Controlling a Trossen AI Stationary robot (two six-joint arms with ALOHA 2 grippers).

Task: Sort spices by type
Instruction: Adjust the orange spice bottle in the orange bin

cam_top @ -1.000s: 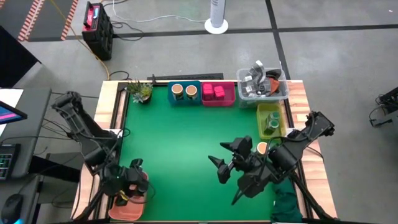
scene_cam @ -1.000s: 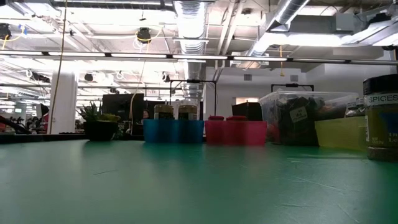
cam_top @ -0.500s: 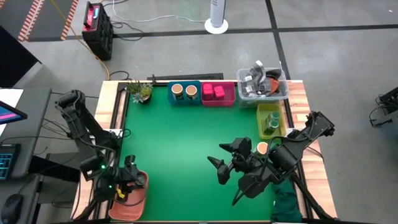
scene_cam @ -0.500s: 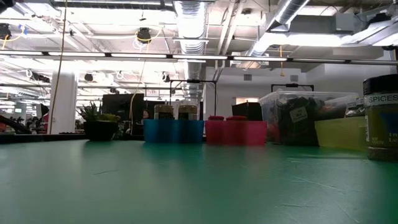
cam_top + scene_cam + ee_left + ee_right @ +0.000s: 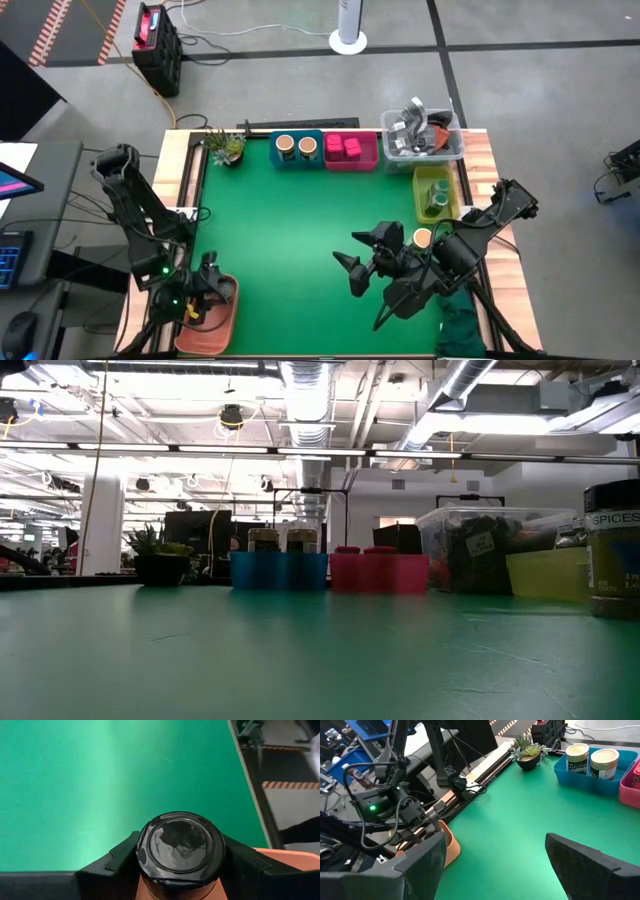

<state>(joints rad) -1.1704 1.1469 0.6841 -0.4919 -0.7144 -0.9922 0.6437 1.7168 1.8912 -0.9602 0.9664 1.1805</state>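
Now my left gripper clamps a dark-lidded jar over, I think, the orange bin; my right gripper hangs open near a "SPICES" jar.

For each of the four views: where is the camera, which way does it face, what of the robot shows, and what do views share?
High: overhead, straight down; both arms, left gripper over the orange bin, right gripper open.
Low: table height, facing the far bins; no arm shows.
Left wrist: looks past its fingers clamping a dark-lidded jar.
Right wrist: looks across the mat, own fingers apart.
Shared: blue bin with tan-topped jars.
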